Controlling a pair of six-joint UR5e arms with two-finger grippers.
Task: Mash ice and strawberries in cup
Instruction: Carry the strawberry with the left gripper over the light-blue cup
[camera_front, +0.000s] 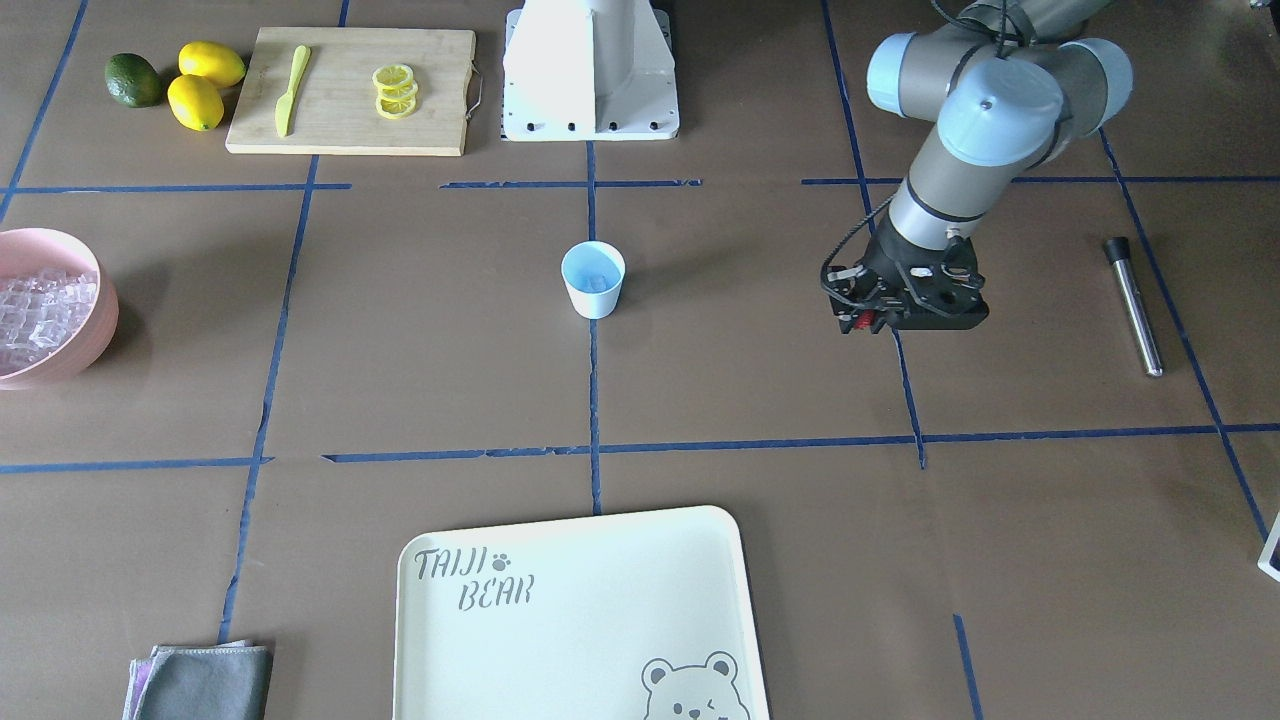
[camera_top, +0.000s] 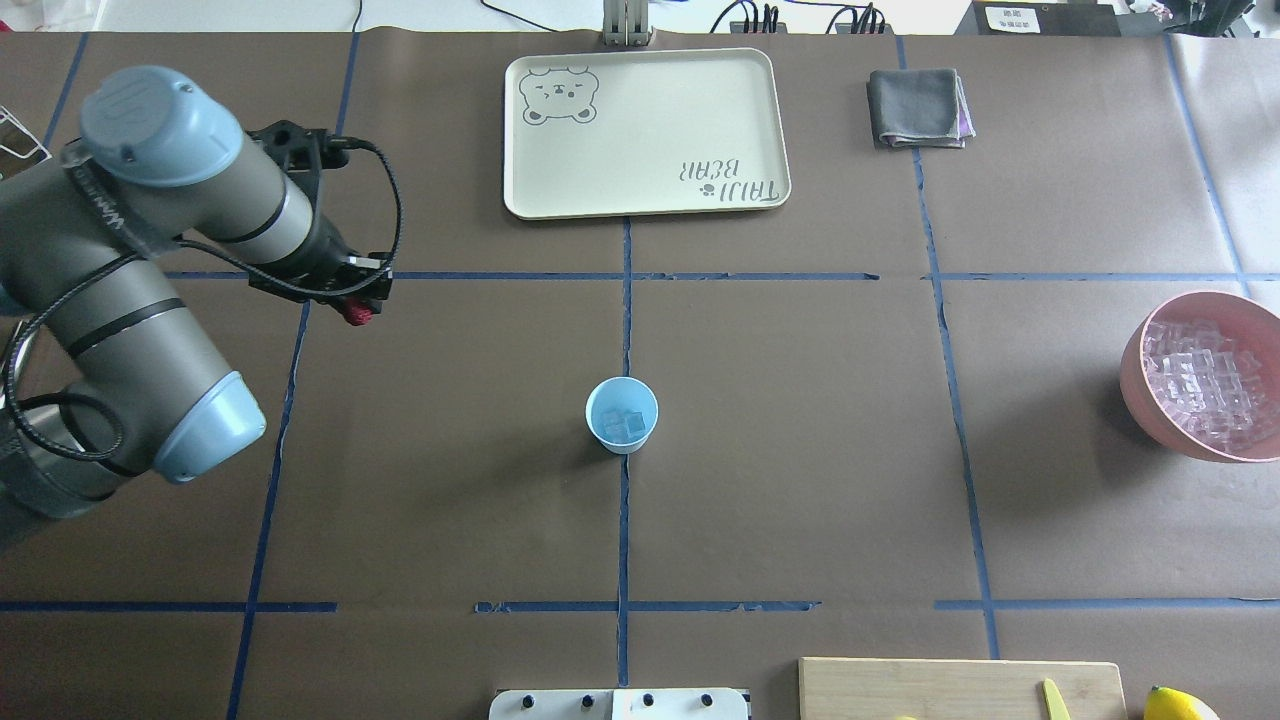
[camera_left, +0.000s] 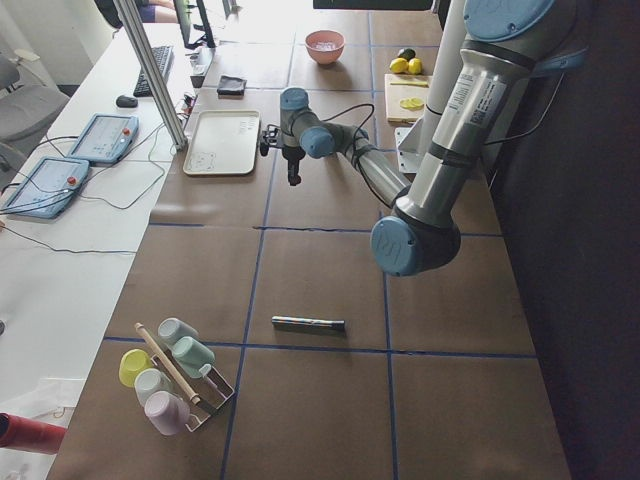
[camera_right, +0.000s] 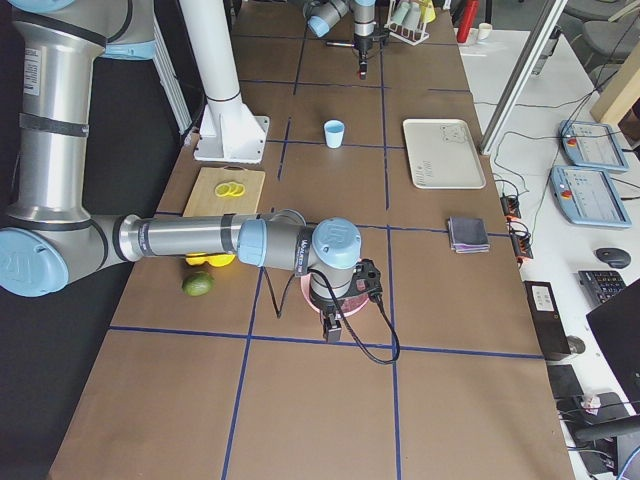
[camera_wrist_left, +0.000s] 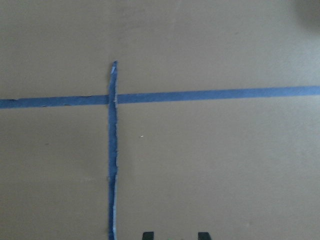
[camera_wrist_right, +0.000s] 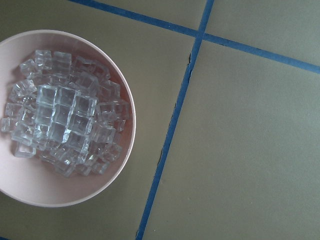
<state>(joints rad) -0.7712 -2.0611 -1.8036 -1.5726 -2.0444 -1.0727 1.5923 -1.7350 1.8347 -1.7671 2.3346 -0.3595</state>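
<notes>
Light-blue cup (camera_top: 620, 446) stands at the centre of the desk (camera_top: 800, 480), with some ice (camera_top: 625, 424) inside. At 3 o'clock from it, the right gripper (camera_right: 331, 328) hangs beside the pink bowl (camera_top: 1135, 370), which is full of ice; I cannot tell if it is spread. Nearer, at 10 o'clock, the left gripper (camera_top: 356, 308) pinches the red strawberry (camera_top: 356, 314) above the desk.
</notes>
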